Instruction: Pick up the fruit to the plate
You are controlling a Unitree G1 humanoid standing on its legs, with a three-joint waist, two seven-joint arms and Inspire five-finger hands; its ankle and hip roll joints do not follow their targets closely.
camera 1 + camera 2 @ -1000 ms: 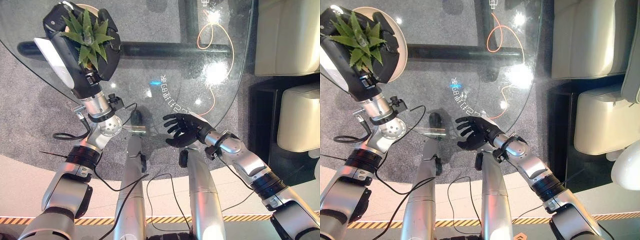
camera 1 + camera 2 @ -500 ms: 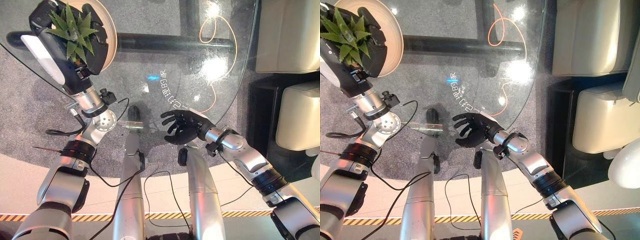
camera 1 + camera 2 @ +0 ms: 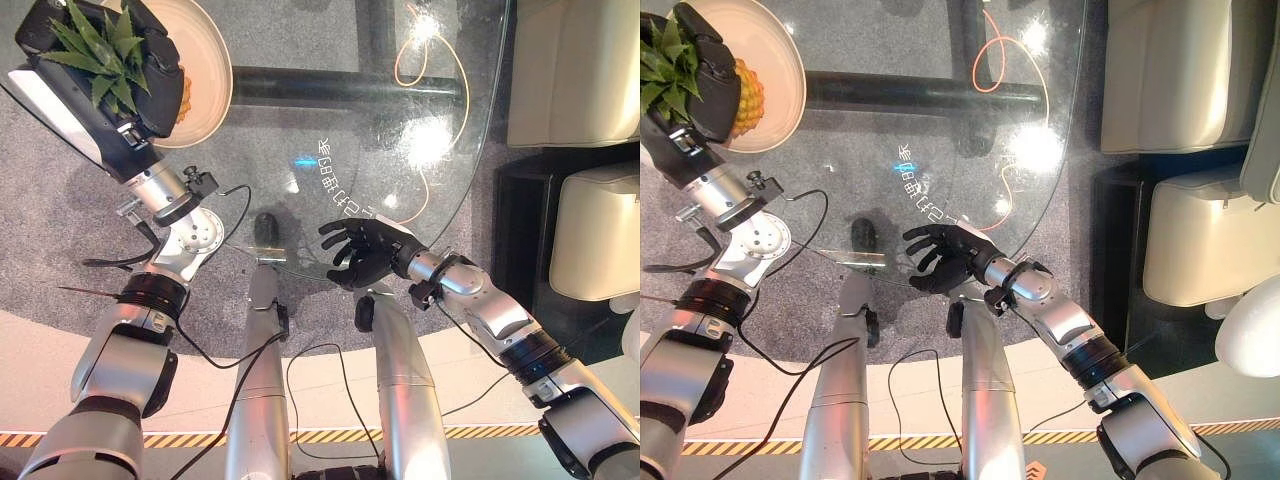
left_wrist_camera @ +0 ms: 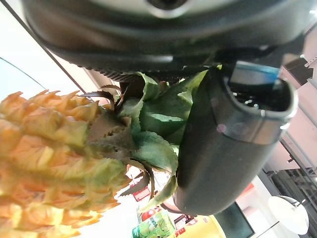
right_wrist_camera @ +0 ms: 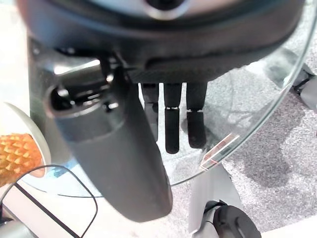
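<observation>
Pineapple (image 3: pixel 748 95) over plate (image 3: pixel 775 60), we see left hand (image 3: pixel 95 75) clasping its crown, right hand (image 3: pixel 365 255) spread above glass table (image 3: pixel 330 120)

The left hand (image 3: pixel 100 75) has carried the pineapple (image 3: pixel 745 95) farther out over the table (image 3: pixel 330 120), and its yellow body now lies over the plate (image 3: pixel 205 60). The right hand (image 3: pixel 362 252) has barely drifted.

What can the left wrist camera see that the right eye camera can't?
The left wrist view alone shows the left hand's thumb curled round the leafy crown where it joins the pineapple. The right eye view alone shows the plate under the fruit, the glass table and the open right hand at its near edge. Both show the pineapple in the left hand.
</observation>
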